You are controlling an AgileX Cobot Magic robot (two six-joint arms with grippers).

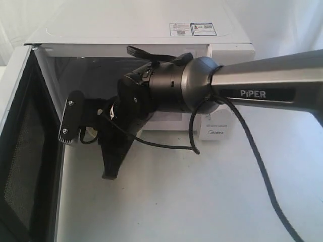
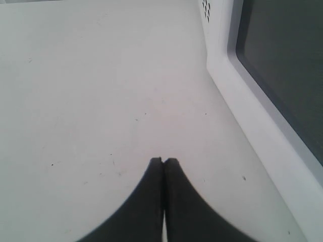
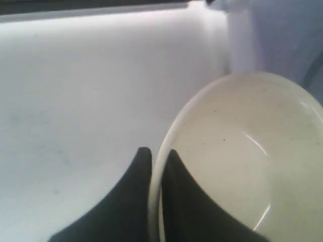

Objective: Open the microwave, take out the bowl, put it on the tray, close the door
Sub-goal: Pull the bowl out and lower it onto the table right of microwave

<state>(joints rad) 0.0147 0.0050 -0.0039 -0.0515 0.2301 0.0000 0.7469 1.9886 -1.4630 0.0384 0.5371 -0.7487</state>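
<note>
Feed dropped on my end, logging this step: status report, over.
Right gripper shut on bowl rim at the open microwave. Left gripper shut, empty, over table beside door. Door wide open; nothing seen in the way.

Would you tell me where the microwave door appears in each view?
Exterior view: the door stands open at the left edge.
Left wrist view: the door runs down the right side, dark window showing.
Right wrist view: the door's dark lower edge runs along the top.
Shared landmark: the white tabletop, exterior and left wrist.
</note>
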